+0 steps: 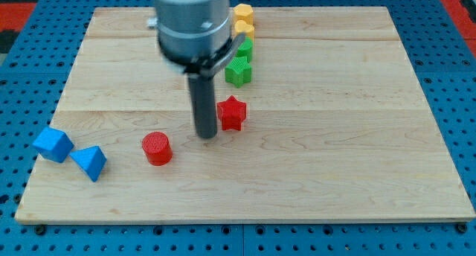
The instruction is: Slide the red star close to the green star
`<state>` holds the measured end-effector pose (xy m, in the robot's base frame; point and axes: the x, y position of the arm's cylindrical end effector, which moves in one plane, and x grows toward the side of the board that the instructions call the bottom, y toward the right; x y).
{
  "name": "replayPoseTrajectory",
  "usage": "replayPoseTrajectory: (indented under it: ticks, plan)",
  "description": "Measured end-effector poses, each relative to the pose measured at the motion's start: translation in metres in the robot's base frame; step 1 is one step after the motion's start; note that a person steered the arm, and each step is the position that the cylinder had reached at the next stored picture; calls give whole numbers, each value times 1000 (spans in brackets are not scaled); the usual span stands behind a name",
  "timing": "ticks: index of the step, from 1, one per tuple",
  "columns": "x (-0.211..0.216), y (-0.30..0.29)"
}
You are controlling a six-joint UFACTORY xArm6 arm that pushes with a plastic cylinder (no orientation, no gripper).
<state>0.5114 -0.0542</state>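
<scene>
The red star [232,113] lies near the middle of the wooden board [335,137]. The green star [239,71] lies above it, toward the view's top, with a gap between them. My tip [206,135] rests on the board just left of and slightly below the red star, close to it; contact cannot be told. The arm's grey body hides part of the board's top middle.
A second green block [244,49] sits just above the green star, with two yellow blocks [243,19] above that. A red cylinder [157,148] lies left of my tip. Two blue blocks [52,144] [91,162] lie at the board's lower left.
</scene>
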Motion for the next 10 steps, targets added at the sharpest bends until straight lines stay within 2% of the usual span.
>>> replayPoseTrajectory:
  ticks: [1, 3, 4, 5, 6, 8, 9, 10]
  plan:
    - [13, 60]
    - [-23, 10]
    - [-30, 26]
    - [-19, 54]
    - [10, 91]
    - [-44, 55]
    - [-16, 56]
    - [61, 54]
